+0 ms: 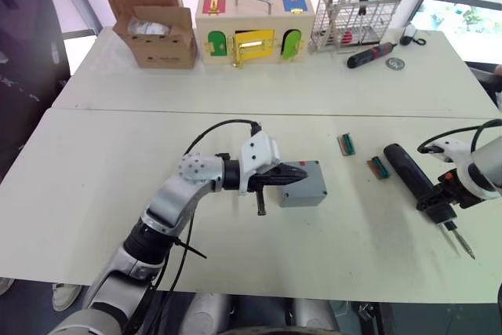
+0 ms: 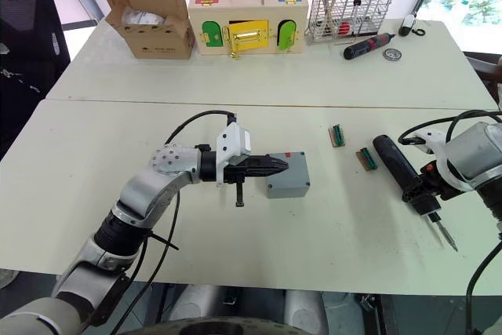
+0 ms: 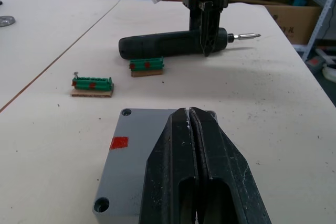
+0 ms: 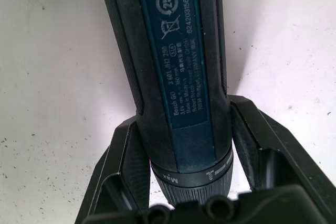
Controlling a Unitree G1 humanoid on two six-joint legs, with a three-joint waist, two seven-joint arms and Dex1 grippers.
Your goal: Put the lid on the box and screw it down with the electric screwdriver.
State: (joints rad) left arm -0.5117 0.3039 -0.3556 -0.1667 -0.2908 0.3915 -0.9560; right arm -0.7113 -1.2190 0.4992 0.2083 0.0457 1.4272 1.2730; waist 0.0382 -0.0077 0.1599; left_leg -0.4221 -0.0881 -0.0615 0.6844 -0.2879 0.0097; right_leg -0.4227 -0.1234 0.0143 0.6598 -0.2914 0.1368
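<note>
The left gripper (image 3: 193, 129), fingers pressed together, is resting on top of the lid (image 3: 137, 150), which is sitting on the box (image 1: 302, 184), apparently pinning it for screwing. Right of the box, the right gripper (image 4: 184, 145) is closing around the electric screwdriver (image 1: 416, 178) lying on the table (image 1: 118, 170), probably to lift it. Two green connectors (image 1: 347, 144) are lying between box and screwdriver.

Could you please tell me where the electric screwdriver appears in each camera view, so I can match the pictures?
Left eye view: electric screwdriver lies at the right, the right gripper around its bit end.
Right eye view: same, at the right.
Left wrist view: lying beyond the box, upper middle.
Right wrist view: its body runs up the middle.
Shared landmark: green terminal block beside its handle.
</note>
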